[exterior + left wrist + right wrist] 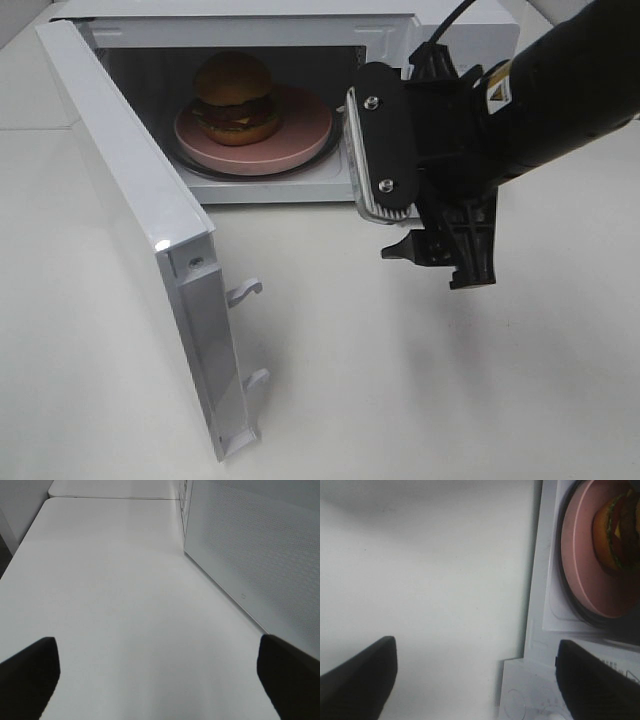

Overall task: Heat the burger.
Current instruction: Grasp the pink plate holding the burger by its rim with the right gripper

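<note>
The burger (236, 97), with a golden bun and a dark patty, sits on a round pink plate (305, 135) inside the open white microwave (250, 22). In the right wrist view the burger (615, 530) and the plate (577, 555) show inside the cavity. My right gripper (440, 262) hangs open and empty above the table, just in front of the microwave's right side; its dark fingers (360, 680) stand wide apart. My left gripper (160, 680) shows only in its wrist view, open and empty over bare table beside the door's outer face.
The microwave door (130, 200) swings out wide to the left, with two latch hooks (245, 290) on its free edge. Its meshed outer face (260, 555) stands close to my left gripper. The white table (400, 400) spreads in front.
</note>
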Motion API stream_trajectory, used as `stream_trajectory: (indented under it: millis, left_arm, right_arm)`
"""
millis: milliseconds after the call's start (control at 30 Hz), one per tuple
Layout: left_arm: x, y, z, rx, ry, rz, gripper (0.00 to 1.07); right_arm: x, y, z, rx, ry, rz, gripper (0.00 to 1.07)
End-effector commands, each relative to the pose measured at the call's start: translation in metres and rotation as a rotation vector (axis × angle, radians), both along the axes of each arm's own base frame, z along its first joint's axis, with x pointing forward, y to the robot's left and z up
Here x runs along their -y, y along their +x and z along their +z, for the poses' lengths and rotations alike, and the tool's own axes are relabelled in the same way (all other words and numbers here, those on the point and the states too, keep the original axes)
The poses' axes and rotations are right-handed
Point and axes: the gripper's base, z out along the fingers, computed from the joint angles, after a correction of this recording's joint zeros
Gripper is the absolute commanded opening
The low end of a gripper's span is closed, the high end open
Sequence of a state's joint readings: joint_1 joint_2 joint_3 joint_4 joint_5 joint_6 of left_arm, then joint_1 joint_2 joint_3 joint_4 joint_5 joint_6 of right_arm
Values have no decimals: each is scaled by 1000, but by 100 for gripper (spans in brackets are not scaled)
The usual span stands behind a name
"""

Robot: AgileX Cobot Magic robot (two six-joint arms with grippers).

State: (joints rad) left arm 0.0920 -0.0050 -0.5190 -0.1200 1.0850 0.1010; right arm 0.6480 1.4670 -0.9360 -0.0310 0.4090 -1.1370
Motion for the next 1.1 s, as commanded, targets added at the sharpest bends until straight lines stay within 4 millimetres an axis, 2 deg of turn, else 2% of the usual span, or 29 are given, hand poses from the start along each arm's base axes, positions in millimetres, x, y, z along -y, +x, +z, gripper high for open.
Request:
stream_trajectory:
  millis: [33, 233, 533, 567, 700, 767, 867, 1100]
  left_arm:
    - [1, -1, 0, 22, -9, 1, 100]
    - [1, -1, 0, 22, -9, 1, 100]
    - [1, -1, 0, 22, -9, 1, 100]
    - [1, -1, 0, 22, -9, 1, 100]
    - [1, -1, 0, 22, -9, 1, 100]
    - [1, -1, 0, 22, -9, 1, 100]
    - [1, -1, 0, 22, -9, 1, 100]
    - [1, -1, 0, 22, -9, 1, 100]
  right_arm:
    - [-11, 9, -2, 28, 20, 9, 84]
    - [-23, 25, -5, 59, 34, 6, 83]
    - [-44, 60, -14, 94, 18, -28, 82]
    - [-49, 67, -17, 98, 13, -35, 82]
    - [-55, 75, -23, 89, 14, -46, 82]
    - [-63, 86, -34, 83, 10, -45, 81]
    - [-64, 89, -37, 80, 8, -48, 81]
    - [-79, 105, -49, 77, 66, -75, 81]
